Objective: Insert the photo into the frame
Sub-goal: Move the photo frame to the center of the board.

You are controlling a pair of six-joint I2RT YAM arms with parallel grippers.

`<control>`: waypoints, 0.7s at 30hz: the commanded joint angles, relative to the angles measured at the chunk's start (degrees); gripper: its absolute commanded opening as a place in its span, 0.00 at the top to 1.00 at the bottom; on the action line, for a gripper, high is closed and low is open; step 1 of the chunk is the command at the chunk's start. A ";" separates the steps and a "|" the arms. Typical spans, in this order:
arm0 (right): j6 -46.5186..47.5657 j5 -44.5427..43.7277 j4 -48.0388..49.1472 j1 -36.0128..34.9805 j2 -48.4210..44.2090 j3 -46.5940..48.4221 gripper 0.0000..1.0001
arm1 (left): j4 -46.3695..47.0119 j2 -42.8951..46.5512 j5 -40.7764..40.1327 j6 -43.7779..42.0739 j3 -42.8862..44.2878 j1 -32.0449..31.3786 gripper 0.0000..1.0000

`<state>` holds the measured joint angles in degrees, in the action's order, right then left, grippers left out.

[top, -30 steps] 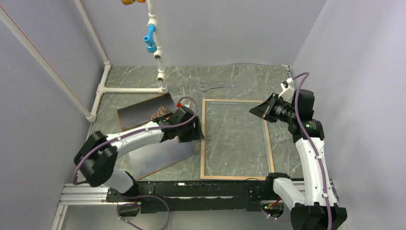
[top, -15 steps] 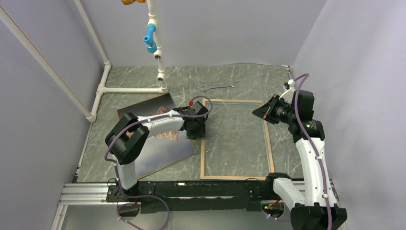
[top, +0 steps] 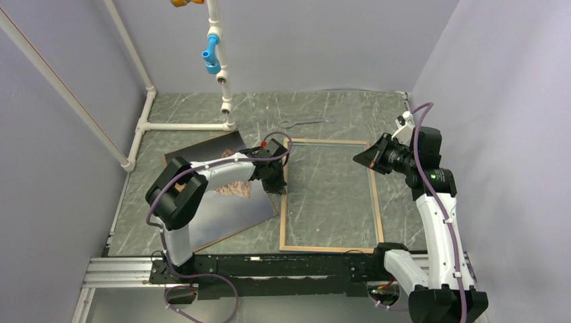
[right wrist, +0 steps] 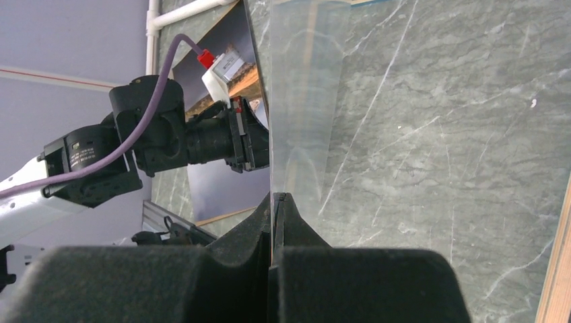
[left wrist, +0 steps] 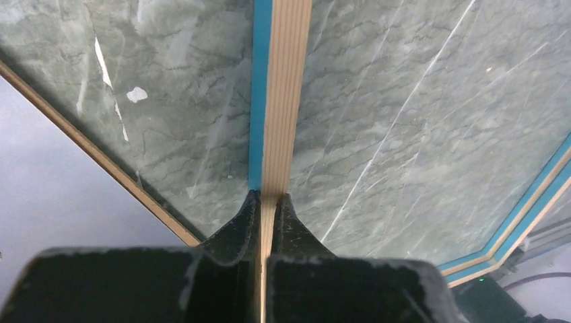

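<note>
Left wrist: ribbed tan-and-blue frame (left wrist: 279, 101) pinched in matte black left gripper (left wrist: 267, 203)

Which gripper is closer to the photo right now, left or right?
Left. The left gripper clamps the frame by its left rail, right beside the photo. The right gripper holds a clear sheet over the frame's right side, the whole frame away.

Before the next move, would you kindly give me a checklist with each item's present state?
1. The left pincer is shut on the frame rail: ok.
2. The right pincer is shut on the clear sheet: ok.
3. Tan back of the frame faces up: ok.
4. The photo is inside the frame: not ok; it lies on the table, left of it.
5. The clear sheet is lifted free of the frame: cannot tell.
</note>
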<state>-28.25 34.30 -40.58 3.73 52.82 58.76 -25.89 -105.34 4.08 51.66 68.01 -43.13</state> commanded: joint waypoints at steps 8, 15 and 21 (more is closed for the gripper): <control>-0.25 3.59 4.20 0.24 -0.48 0.65 1.00 | 5.21 -0.20 -3.48 4.40 -4.03 2.93 1.00; 0.06 3.46 3.80 0.26 -0.33 1.45 1.00 | 6.36 0.62 -2.86 1.71 -3.81 2.92 0.85; 0.21 3.75 3.93 0.23 -0.31 0.92 1.00 | 8.47 5.48 -3.89 1.43 -7.43 2.76 0.43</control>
<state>-28.27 36.38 -40.21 3.73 52.82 58.76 -18.57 -103.57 1.89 53.69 62.74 -40.10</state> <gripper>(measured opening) 0.007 0.503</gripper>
